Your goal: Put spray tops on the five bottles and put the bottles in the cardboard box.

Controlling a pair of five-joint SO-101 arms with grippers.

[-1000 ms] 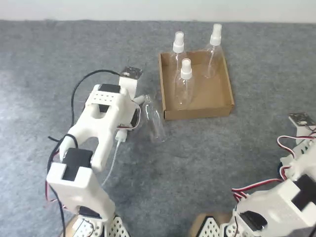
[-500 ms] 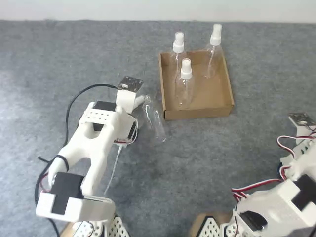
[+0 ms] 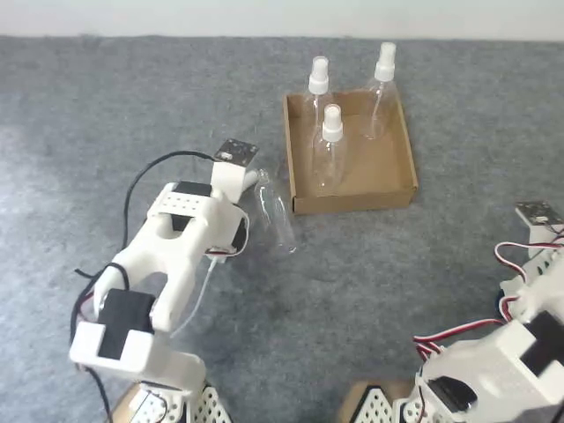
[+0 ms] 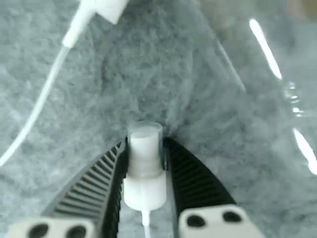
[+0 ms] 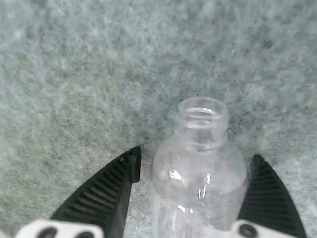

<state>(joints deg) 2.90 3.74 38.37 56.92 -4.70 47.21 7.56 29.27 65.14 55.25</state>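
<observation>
My left gripper (image 4: 143,141) is shut on a white spray top (image 4: 144,166), held low over the grey carpet. Beside it a clear bottle without a top (image 3: 274,212) lies on its side, its neck towards the left gripper (image 3: 249,181). The same bottle (image 4: 257,69) lies close to the jaws in the left wrist view. A second spray top (image 4: 105,7) with a long thin tube lies on the carpet beyond. My right gripper (image 5: 194,156) is open, its jaws on either side of a topless clear bottle (image 5: 198,171) lying on its side. The cardboard box (image 3: 352,201) holds three bottles with spray tops (image 3: 331,141).
The box stands at the back, right of the lying bottle. The right arm (image 3: 529,291) sits at the table's near right corner. Grey carpet covers the table, with free room in the middle and at the far left.
The left arm's rear links swung left and nearer, and its gripper drew slightly nearer, staying by the lying bottle's neck. The right arm has kept still.
</observation>
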